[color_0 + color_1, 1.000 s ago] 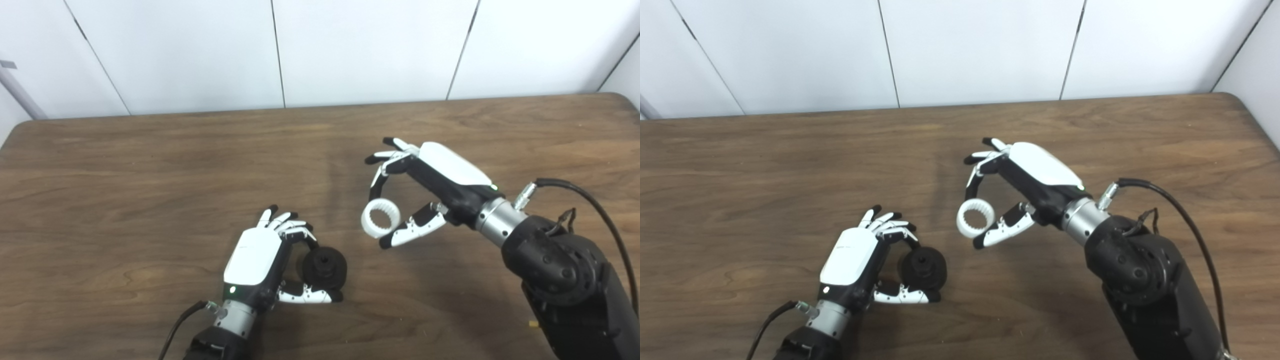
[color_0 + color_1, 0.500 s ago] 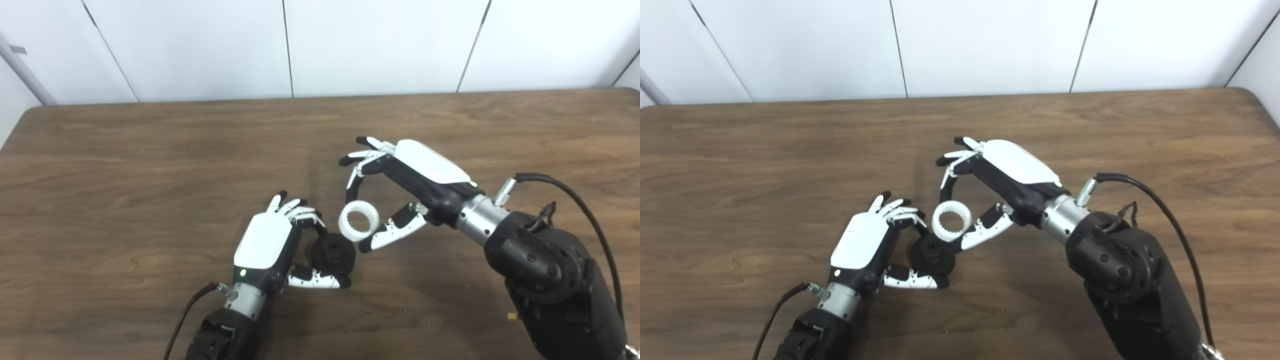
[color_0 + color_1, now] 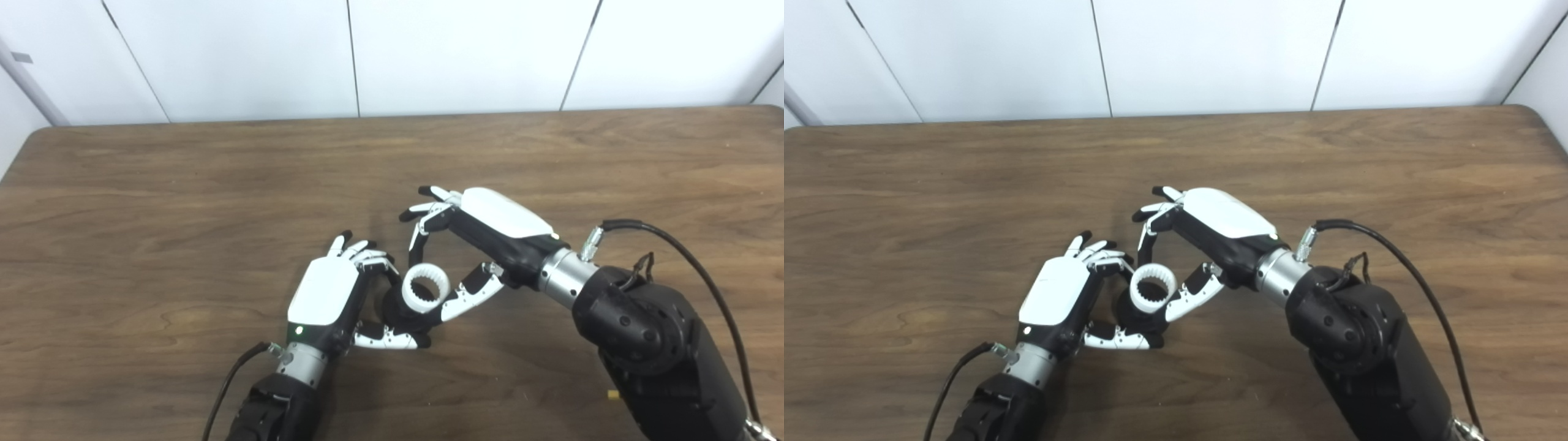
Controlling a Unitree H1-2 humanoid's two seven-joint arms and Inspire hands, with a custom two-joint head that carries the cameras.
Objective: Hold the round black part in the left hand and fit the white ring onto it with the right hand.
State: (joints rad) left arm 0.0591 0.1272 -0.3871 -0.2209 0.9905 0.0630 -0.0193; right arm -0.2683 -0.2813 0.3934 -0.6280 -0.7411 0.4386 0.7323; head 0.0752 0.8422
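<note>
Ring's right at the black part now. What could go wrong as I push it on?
1. The white ring is held only between a fingertip and the thumb of the right hand; a skewed push could tip it or pop it out.
2. The left hand pinches the round black part lightly too, so pressure may twist or dislodge it.
3. Both hands' fingers crowd the joint and may collide; whether the ring is centred is unclear.
</note>
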